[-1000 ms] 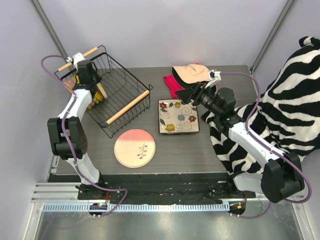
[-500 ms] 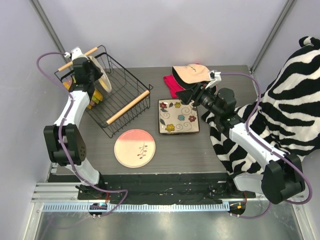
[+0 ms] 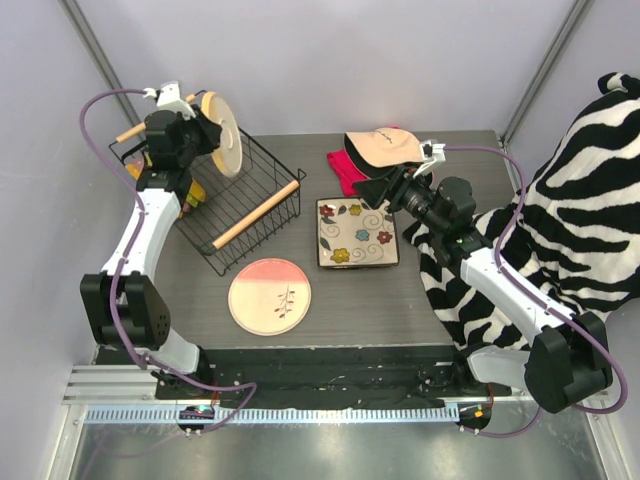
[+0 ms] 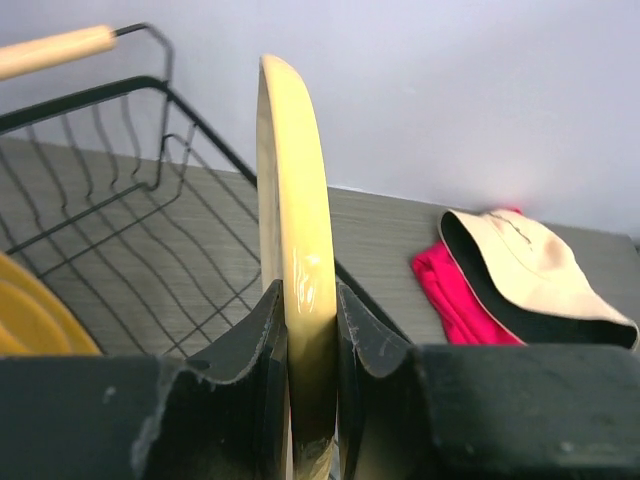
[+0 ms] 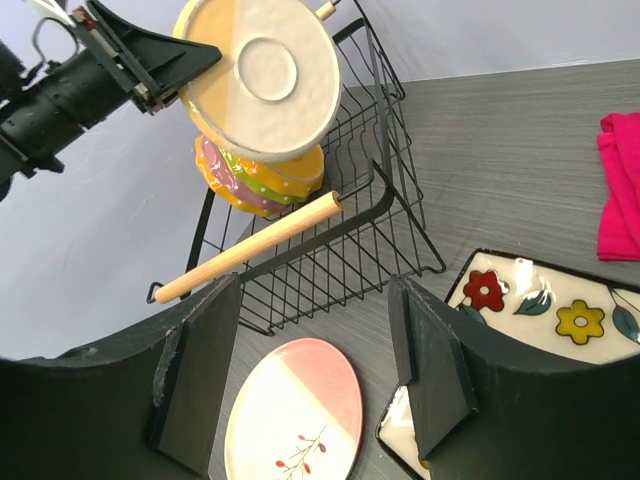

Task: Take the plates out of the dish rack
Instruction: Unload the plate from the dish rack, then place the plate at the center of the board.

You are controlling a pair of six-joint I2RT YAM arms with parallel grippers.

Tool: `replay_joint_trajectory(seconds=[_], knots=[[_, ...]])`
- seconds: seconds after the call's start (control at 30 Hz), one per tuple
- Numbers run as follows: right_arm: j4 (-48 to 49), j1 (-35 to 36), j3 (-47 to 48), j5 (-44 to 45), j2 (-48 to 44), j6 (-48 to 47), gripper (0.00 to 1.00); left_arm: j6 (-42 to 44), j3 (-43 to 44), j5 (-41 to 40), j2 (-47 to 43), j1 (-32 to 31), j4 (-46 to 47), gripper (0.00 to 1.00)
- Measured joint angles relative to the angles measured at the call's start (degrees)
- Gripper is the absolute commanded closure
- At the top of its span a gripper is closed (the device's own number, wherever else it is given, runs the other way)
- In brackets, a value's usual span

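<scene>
You have lifted the cream-yellow plate (image 3: 224, 133) up out of the dish rack (image 3: 258, 214). Your left gripper (image 4: 310, 320) pinches its rim. The plate stands on edge above the rack, at the far left corner of the table (image 3: 420, 300). Your right gripper (image 5: 315, 380) hangs open, holding nothing.
</scene>
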Motion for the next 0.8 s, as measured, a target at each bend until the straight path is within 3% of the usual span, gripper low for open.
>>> replay_joint_trajectory(seconds=[0.33, 0.43, 0.57, 0.8], knots=[[-3.7, 0.0, 0.3, -0.7, -0.3, 0.6, 0.23, 16.1, -6.3, 0.6, -15.1, -11.8, -2.9, 1.0], [-4.5, 0.0, 2.0, -2.8, 0.5, 3.4, 0.23, 21.0, -9.6, -0.6, -21.2, -14.1, -4.0, 1.0], [-3.1, 0.7, 6.1, -5.1, 4.2, 8.8, 0.15, 25.7, -14.4, -1.1, -28.3, -15.6, -4.7, 1.0], [-11.8, 11.6, 16.8, 4.2, 7.6, 10.6, 0.12, 32.4, -23.0, -3.6, -37.9, -18.7, -5.8, 1.0]])
